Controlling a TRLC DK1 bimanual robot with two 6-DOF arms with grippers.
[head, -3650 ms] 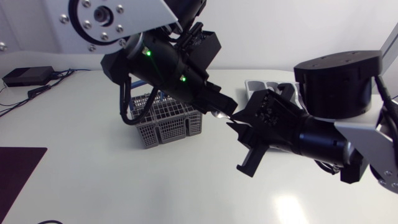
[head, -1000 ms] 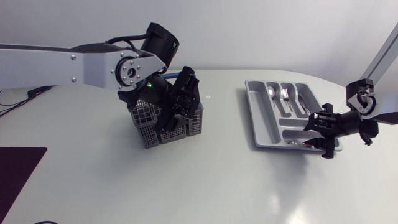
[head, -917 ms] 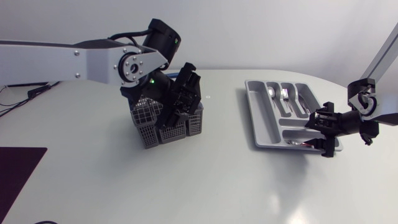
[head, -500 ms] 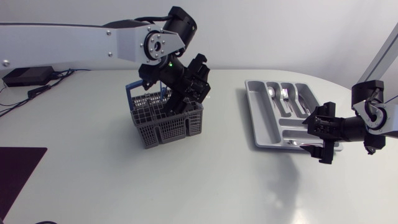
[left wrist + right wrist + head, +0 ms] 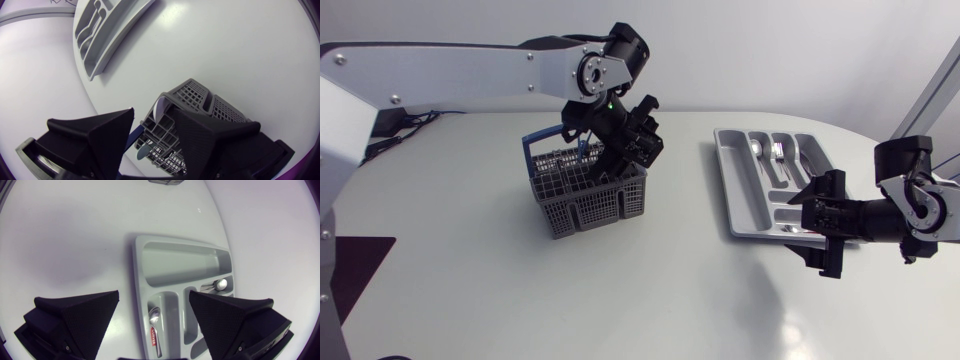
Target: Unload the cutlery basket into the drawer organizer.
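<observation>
Above the grey plastic mesh cutlery basket (image 5: pixel 585 203) on the white tabletop (image 5: pixel 650 295), the left gripper (image 5: pixel 152 114) is hovering open; lowering it straight around the pale utensil (image 5: pixel 133 138) before closing is looking wisest; the right gripper (image 5: pixel 154 295) is hanging open over the grey moulded drawer organizer (image 5: pixel 742 192).

The left arm (image 5: pixel 460 72) was a long silver-grey link dotted with small dark screws, ending in a round joint (image 5: pixel 592 72) with a black centre. Just below that joint a green light (image 5: pixel 610 99) glowed on the black wrist. The right arm (image 5: pixel 918 205) had a pale link and a black wrist. The left gripper (image 5: pixel 152 112) and right gripper (image 5: pixel 154 294) were matte black, with broad wedge fingers.
</observation>
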